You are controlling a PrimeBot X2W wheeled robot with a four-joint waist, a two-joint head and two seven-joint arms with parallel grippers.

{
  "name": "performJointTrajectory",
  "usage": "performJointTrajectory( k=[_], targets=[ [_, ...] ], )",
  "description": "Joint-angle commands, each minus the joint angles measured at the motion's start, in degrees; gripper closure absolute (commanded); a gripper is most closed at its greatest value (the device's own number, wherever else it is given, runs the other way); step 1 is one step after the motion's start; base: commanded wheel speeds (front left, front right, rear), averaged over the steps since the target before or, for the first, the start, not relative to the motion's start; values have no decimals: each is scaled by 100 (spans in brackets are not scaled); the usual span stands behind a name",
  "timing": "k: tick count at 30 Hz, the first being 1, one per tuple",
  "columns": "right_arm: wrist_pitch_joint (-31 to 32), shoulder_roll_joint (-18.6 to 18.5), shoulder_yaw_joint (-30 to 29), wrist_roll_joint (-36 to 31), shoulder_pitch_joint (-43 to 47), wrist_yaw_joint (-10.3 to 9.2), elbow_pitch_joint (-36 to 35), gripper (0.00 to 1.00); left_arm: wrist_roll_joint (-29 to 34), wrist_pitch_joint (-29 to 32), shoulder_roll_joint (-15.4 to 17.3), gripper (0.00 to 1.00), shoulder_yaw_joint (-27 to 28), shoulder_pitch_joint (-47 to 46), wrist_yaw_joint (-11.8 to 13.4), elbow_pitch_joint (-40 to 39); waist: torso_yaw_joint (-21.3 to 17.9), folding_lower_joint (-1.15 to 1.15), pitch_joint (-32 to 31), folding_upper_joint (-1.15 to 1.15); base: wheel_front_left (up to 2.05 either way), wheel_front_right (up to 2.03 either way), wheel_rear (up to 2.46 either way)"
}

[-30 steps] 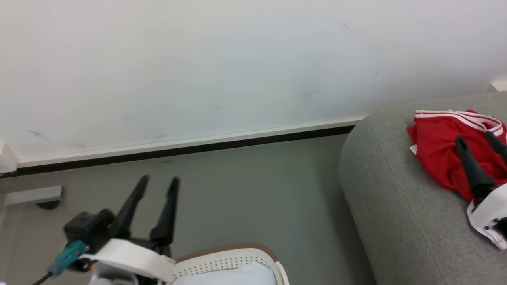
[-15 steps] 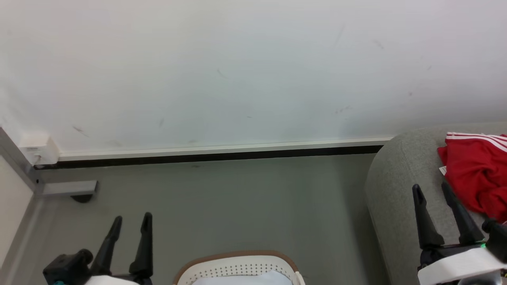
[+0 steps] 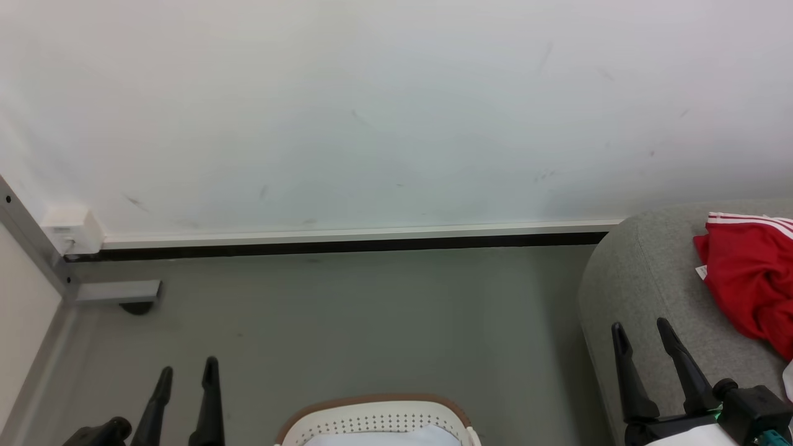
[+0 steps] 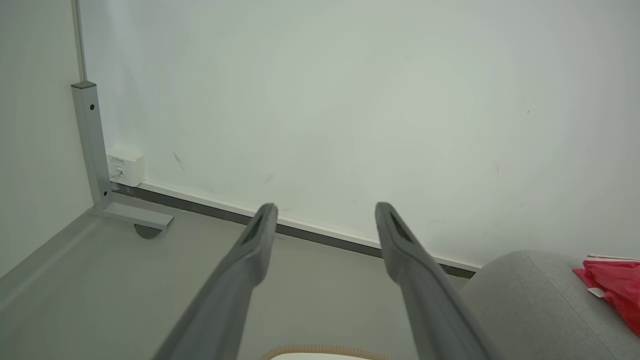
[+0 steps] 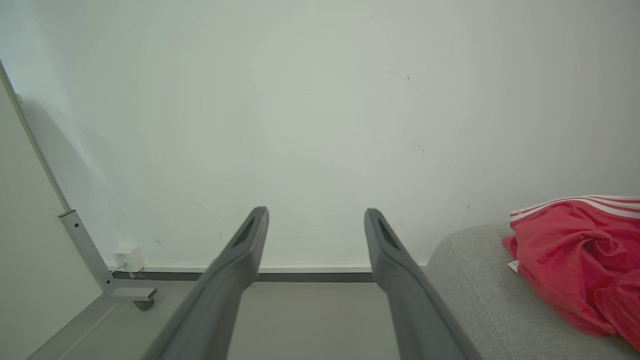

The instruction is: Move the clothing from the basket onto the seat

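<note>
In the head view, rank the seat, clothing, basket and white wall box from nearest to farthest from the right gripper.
From the right gripper:
1. The seat, right beside it.
2. The clothing, to its right, on the seat.
3. The basket, to its left, bottom centre.
4. The wall box, far left corner.

A pale, off-white wall (image 3: pixel 372 111) with faint grey scuffs meets a smooth grey-green floor (image 3: pixel 372 322) along a white skirting strip (image 3: pixel 359 234) with a black band (image 3: pixel 347 246) under it. In the left corner, a grey metal post (image 3: pixel 37 240) with a flat foot (image 3: pixel 118 291) stands beside a small white box (image 3: pixel 71 230). The light is soft and even.
</note>
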Motion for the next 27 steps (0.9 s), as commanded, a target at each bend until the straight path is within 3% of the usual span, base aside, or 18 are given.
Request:
performJointTrajectory(
  k=[1,9,24,25,27],
  targets=[
    [-35,-2,14,-52,-16,-13,35,0,129,-1,-54,0,77,75,-57,43,-18,0,-4,0,0,0,0],
    [-71,-82,110,-45,-136,-13,102,0,459,-1,-359,0,375,21,-322,189,-44,0,3,0,0,0,0],
    [-110,-32,243,11,-160,-13,170,0,718,-1,-582,0,610,-36,-614,388,-119,0,27,0,0,0,0],
    [-88,-27,245,5,-110,0,167,100,677,1,-593,100,600,-7,-607,394,-121,0,27,0,0,0,0],
    [-80,-17,251,15,-38,0,243,100,664,6,-632,100,585,25,-607,483,-122,0,28,0,0,0,0]
  ],
)
